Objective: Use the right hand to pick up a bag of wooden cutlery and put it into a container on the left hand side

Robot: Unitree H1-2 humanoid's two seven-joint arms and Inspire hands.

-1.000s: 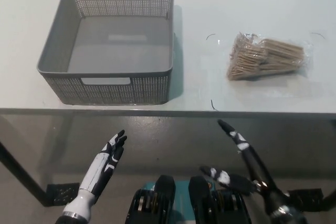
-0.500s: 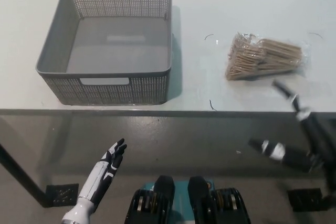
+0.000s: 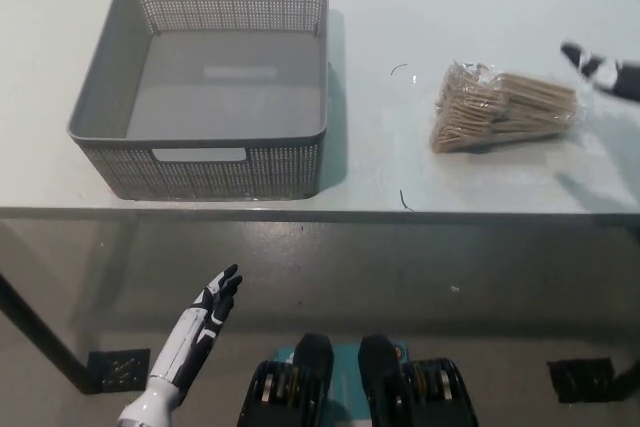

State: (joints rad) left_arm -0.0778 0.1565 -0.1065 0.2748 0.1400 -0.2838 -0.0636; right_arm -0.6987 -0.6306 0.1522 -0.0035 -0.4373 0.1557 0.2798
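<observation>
A clear bag of wooden cutlery (image 3: pixel 505 107) lies flat on the pale table, right of centre. A grey perforated basket (image 3: pixel 228 173) stands empty at the left of the table. Only the fingers of my black right hand (image 3: pixel 608 72) show, at the picture's right edge; they hang spread and open above the table, just right of the bag and apart from it, holding nothing. My white left hand (image 3: pixel 195 330) rests low at the lower left, below the table's front edge, with its fingers stretched out and nothing in it.
The table's front edge (image 3: pixel 320 211) runs across the middle of the picture. Bare tabletop (image 3: pixel 385 87) separates the basket from the bag. Small dark marks (image 3: pixel 400 69) show on the table near the bag.
My right hand has risen from below the table's front edge to the upper right, now beside the bag. The left hand dropped slightly. Bag and basket have stayed put.
</observation>
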